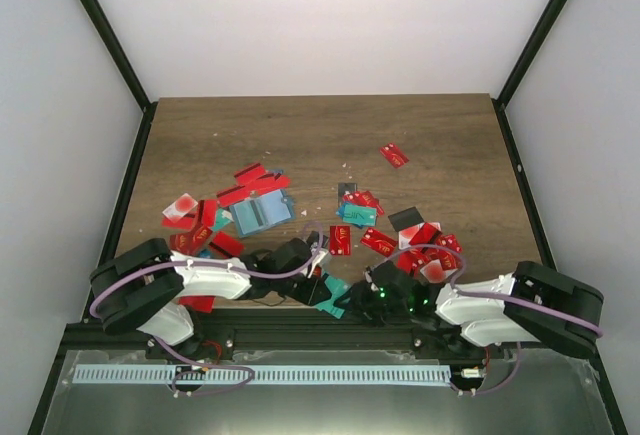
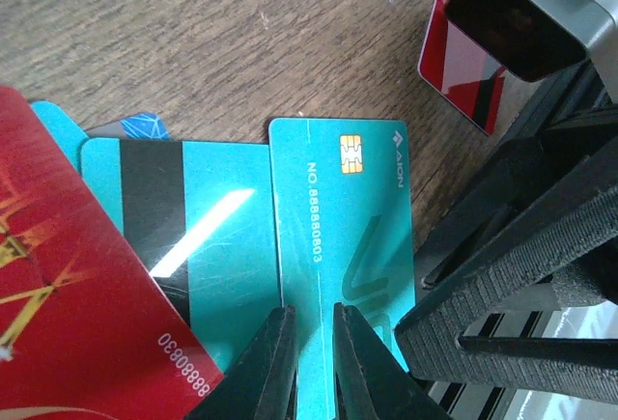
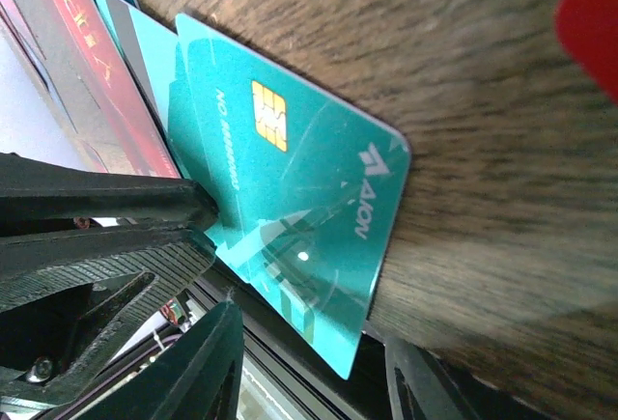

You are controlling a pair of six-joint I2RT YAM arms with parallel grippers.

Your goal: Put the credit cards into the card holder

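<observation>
A teal chip card (image 2: 338,227) lies flat at the table's near edge, its end hanging over the edge (image 3: 319,275). My left gripper (image 2: 314,319) is shut, its narrow tips resting on top of this card. My right gripper (image 3: 309,343) is open, one finger on each side of the card's overhanging corner, not touching it. In the top view both grippers (image 1: 318,283) (image 1: 352,300) meet over the same teal card (image 1: 334,295). The teal-blue card holder (image 1: 262,213) lies further out on the left, among many red credit cards (image 1: 340,240).
Beside the held-down card lie a teal card with a black stripe (image 2: 183,237) and a red card (image 2: 68,294). The right arm's ribbed finger (image 2: 512,275) crowds the left wrist view. More cards (image 1: 425,245) lie right of centre, one red card (image 1: 394,155) farther back.
</observation>
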